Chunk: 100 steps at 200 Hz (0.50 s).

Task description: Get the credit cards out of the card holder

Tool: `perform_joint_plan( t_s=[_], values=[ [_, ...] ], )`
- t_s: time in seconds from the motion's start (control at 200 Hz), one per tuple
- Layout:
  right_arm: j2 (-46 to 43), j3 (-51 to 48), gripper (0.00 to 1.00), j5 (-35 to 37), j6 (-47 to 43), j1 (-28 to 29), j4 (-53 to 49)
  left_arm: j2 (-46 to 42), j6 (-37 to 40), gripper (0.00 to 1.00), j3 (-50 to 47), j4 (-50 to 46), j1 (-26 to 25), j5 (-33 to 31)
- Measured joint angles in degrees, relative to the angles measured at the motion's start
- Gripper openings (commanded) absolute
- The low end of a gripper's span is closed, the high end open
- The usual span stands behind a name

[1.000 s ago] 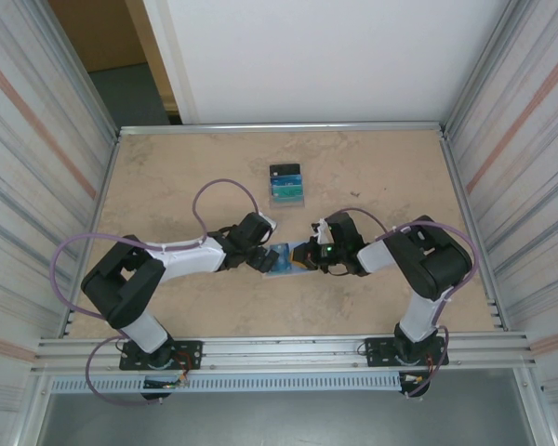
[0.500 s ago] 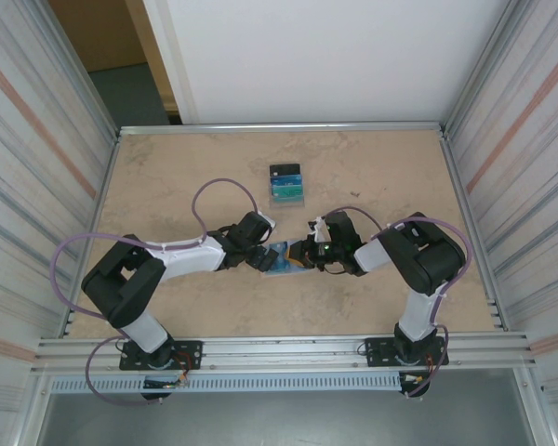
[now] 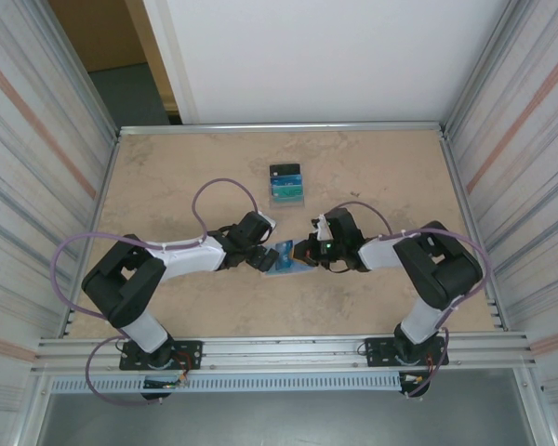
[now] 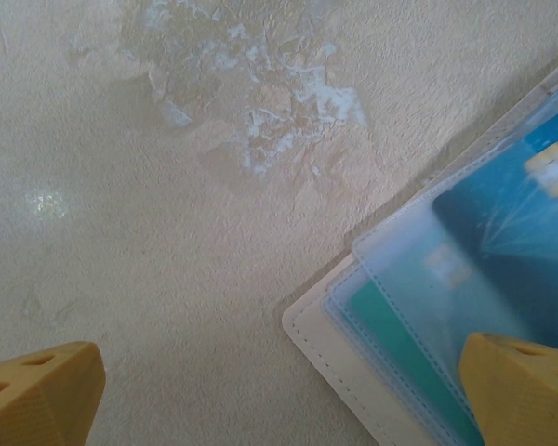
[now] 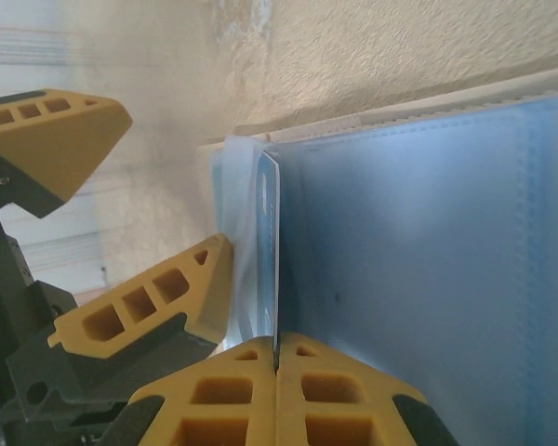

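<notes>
As holder [image 5: 428, 279] lies open, right hand [image 5: 277, 360] pinches card [image 5: 275, 242]

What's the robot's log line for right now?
left gripper: open, at edge of card holder | right gripper: shut on card | card holder: lying open on table | card pile: farther back

Table [image 3: 167, 167]: beige stone-look top, matt, fine rough grain, one scuffed whitish patch. Holder [image 4: 321, 344]: cream leather-like edge, stitched, matt; inside pale blue, smooth, soft sheen. Sleeves [image 4: 400, 251]: thin clear plastic, slightly frosted. Card [image 4: 511, 223]: blue plastic, glossy, metallic chip. Fingers [image 4: 37, 390]: yellow plastic, matt, faint layer lines. Walls [image 3: 28, 139]: ribbed sheet metal, dull sheen. Rail [image 3: 279, 351]: bare aluminium. Cables [image 3: 74, 251]: smooth purple rubbery jacket.
</notes>
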Motion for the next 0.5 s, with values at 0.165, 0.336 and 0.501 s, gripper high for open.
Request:
perform_joint_plan(
  t_s=[0.165,0.336,0.501],
  values=[
    [-5.68,1.60,0.01,4.52,-5.09,-0.04,-10.97,-0.33,0.02,0.99,-0.02,-0.31,0.09,0.00],
    [-13.03,2.40,0.01,9.40,-10.10,-0.04,-20.61,-1.62,0.02,0.99,-0.02,-2.47,0.09,0.07],
    [-22.45,2.43,0.00,13.97,-14.91,-0.02,-27.17,-4.83,-0.17,0.99,0.02,-3.10,0.09,0.48]
  ],
)
